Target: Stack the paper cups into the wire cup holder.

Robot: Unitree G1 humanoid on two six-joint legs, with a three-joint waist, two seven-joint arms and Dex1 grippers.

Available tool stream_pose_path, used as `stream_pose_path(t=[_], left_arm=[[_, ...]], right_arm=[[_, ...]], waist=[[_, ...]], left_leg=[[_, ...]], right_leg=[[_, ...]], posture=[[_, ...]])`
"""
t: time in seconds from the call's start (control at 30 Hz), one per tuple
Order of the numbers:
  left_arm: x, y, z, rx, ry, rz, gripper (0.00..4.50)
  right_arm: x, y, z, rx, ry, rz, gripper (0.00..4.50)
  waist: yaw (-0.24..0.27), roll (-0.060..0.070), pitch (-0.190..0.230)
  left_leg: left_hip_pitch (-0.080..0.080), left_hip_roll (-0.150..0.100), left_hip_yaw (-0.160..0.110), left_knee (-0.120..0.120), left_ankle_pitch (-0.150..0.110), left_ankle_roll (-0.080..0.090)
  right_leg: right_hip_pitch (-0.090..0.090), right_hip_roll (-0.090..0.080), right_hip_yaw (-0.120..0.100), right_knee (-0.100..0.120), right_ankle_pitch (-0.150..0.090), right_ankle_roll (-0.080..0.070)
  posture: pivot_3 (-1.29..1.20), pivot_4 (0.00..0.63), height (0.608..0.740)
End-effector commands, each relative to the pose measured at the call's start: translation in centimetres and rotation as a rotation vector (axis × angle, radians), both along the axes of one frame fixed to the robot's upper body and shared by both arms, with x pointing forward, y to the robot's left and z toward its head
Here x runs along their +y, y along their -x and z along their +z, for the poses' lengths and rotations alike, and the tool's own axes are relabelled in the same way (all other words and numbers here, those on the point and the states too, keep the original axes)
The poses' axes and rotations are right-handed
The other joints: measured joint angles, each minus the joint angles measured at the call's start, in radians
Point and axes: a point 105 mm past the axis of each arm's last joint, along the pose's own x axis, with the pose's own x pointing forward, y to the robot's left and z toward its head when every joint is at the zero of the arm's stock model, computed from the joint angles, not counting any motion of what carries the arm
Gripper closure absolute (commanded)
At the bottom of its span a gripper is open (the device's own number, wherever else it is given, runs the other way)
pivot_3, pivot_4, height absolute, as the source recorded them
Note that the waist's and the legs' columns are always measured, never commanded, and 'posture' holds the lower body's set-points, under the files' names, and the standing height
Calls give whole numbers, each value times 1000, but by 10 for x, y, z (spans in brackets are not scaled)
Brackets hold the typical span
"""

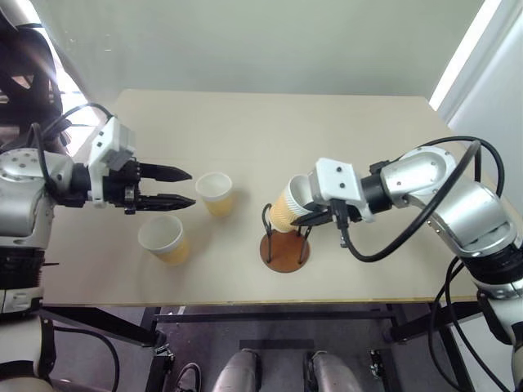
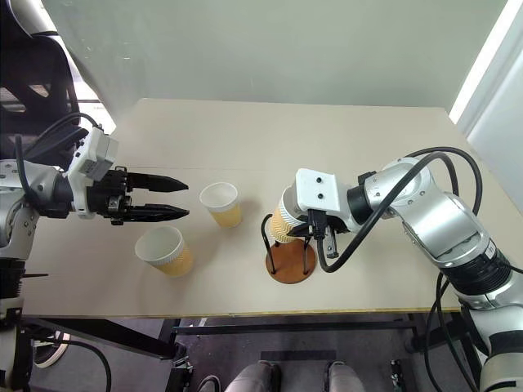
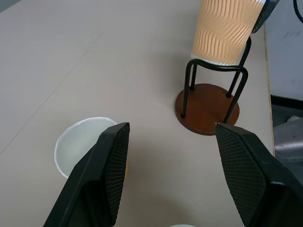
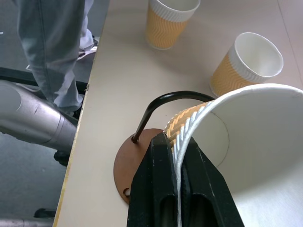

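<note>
- Head view: the right gripper (image 1: 320, 215) pinches the rim of 1 paper cup (image 1: 288, 204). The cup leans, bottom down over the wire cup holder (image 1: 285, 242) on the table (image 1: 327, 122). 2 more cups (image 1: 216, 193) (image 1: 164, 238) stand upright, mouths up.
- Left wrist view: the left gripper (image 3: 170, 161) is part open and holds nothing. The held cup is wavy orange.
- Right wrist view: the black fingers (image 4: 158, 189) squeeze the white rim.

Paper cups (image 2: 222, 203): white inside and at the rim, yellow-orange outside with a wavy ribbed pattern. Cup holder (image 1: 284, 247): rust-brown round base, black wire loops. Table (image 1: 327, 131): plain pale beige. Gripper fingers (image 3: 111, 170): black, with finely cross-hatched pads.
</note>
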Motion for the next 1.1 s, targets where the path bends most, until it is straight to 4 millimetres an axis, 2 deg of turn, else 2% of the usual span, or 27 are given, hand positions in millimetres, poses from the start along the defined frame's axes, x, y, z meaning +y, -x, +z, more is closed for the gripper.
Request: stream_pose_path(t=[0.03, 0.3, 0.4, 0.57, 0.67, 0.77, 0.9, 0.97, 1.03, 1.1], left_arm=[[1, 5, 14, -57, 0, -3, 1442], [0, 4, 13, -59, 1, -3, 1442], [0, 4, 13, -59, 1, -3, 1442], [1, 4, 15, -62, -6, -5, 1442], [4, 2, 18, -73, -27, -6, 1442], [9, -1, 32, -111, -116, -33, 1442], [15, -4, 38, -129, -249, -44, 1442], [19, 2, 39, -117, -317, -57, 1442], [25, 18, 35, -72, -398, -81, 1442], [31, 33, 41, -52, -439, -85, 1442]], right_arm=[[3, 5, 0, -20, 6, 31, 4480], [8, 6, 0, -32, 6, 53, 4480], [8, 5, 1, -41, 7, 54, 3900], [6, 2, 7, -62, 0, 44, 2225], [0, -1, 13, -90, 7, 28, 2225], [-19, -2, 42, -165, -19, -22, 2225], [-44, -4, 62, -215, -46, -118, 2225], [-62, -7, 66, -238, -32, -192, 2225], [-81, -7, 66, -246, -4, -254, 2225], [-93, -4, 68, -244, 7, -287, 2225]], waist=[[0, 0, 0], [0, 0, 0], [0, 0, 0], [0, 0, 0], [0, 0, 0], [4, 0, 0], [5, 0, 0], [3, 0, 0], [2, -1, 0], [-4, -1, 1]], left_leg=[[0, 0, 0, 0, 0, 0], [0, 0, 0, 0, 0, 0], [0, 0, 0, 0, 0, 0], [0, 0, 0, 0, 0, 0], [0, 0, 0, 0, 0, -1], [-1, 0, 0, 0, 0, -2], [-2, -1, 0, 0, -1, -3], [-2, -1, 0, 0, -5, -8], [-3, 0, 0, -1, -6, -8], [-4, 0, -1, -1, -7, -8]], right_leg=[[0, 0, 0, 0, 0, 0], [0, 0, 0, 0, 0, 0], [0, 0, 0, 0, 0, 0], [0, 0, 0, 0, 0, 0], [0, 0, 0, 0, 0, 0], [0, 0, 0, 0, 0, 0], [-1, 0, 0, -2, 1, -1], [-1, 0, 1, -2, 0, -1], [-2, 0, 0, -2, 0, 0], [-3, 0, 0, -2, -1, 1]], posture=[[0, 150, 740], [0, 150, 740], [0, 150, 740], [0, 150, 740], [0, 150, 740], [0, 150, 740], [0, 150, 740], [0, 150, 740], [0, 150, 740], [0, 150, 740]])
